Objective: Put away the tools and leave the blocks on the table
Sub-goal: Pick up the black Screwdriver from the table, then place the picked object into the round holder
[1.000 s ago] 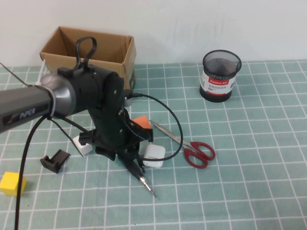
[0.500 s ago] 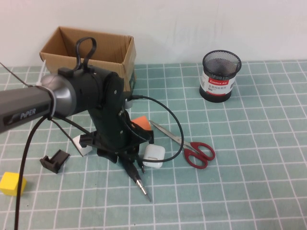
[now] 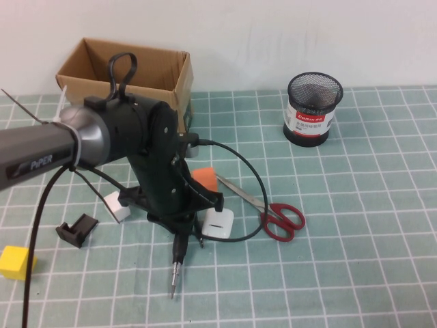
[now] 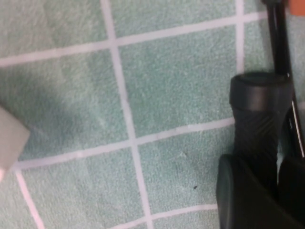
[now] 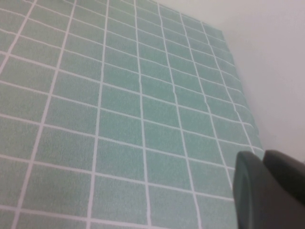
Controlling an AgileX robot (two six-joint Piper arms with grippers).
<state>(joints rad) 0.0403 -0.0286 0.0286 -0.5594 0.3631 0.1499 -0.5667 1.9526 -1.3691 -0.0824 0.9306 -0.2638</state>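
My left gripper (image 3: pixel 181 231) is down on the teal grid mat, under its own wrist in the high view. Its fingers (image 4: pixel 238 191) are shut on the handle of the thick black-handled screwdriver (image 4: pixel 259 121). The screwdriver (image 3: pixel 175 268) sticks out toward the near edge, steel tip on the mat. Red-handled scissors (image 3: pixel 281 219) lie to its right. An orange block (image 3: pixel 203 176) sits just behind the arm, a white block (image 3: pixel 116 206) to its left and a yellow block (image 3: pixel 15 262) at the near left. My right gripper (image 5: pixel 262 161) is shut and empty, above bare mat.
An open cardboard box (image 3: pixel 123 65) stands at the back left. A black mesh cup (image 3: pixel 313 108) stands at the back right. A white earbud case (image 3: pixel 218 223) lies right beside the left gripper, and a small black bracket (image 3: pixel 76 229) sits left of it.
The left gripper has closed on the screwdriver's handle. The screwdriver has swung, so its tip now points toward the near edge instead of the near right. The earbud case stayed in place.
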